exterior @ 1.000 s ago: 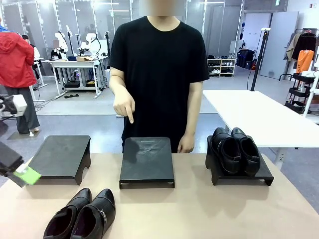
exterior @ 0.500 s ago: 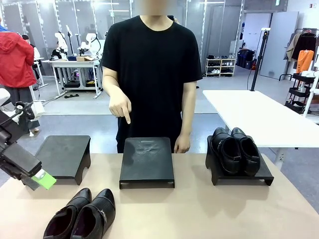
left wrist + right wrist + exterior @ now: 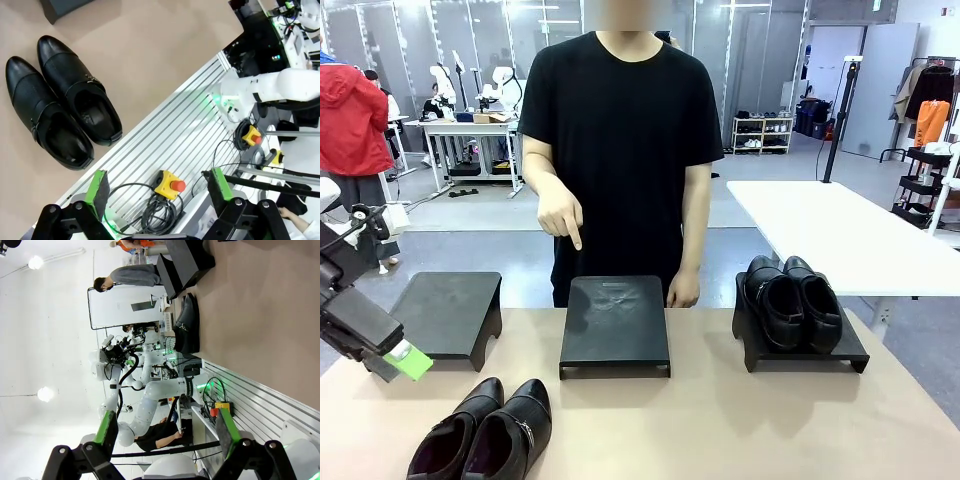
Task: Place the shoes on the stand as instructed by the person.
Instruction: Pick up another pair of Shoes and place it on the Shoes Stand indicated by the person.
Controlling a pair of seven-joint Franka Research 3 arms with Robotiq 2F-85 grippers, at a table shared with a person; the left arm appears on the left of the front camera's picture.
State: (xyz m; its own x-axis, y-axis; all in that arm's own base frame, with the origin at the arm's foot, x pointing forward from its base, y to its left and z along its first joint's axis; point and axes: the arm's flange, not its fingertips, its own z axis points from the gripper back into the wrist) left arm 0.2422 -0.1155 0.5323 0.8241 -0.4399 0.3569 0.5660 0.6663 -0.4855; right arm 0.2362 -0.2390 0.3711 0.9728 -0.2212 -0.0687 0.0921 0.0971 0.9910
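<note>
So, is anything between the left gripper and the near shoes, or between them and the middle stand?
Nothing visible. Only bare table lies between the open left gripper and the shoes, and between the shoes and the middle stand, whose top is free.

The left arm (image 3: 338,265) enters the front view at 9 o'clock, its dark wrist sloping down toward 4 o'clock. The left gripper (image 3: 405,362) hangs low at about 8 o'clock, with one green pad (image 3: 410,360) showing at its tip. In the left wrist view its two fingers (image 3: 97,187) rise from 6 o'clock, one at 7 and one at 5, set wide apart with nothing between them. In the right wrist view the right gripper (image 3: 166,427) is spread just as wide, its green-padded fingertips (image 3: 106,429) at 7 and 5 o'clock, holding nothing.
</note>
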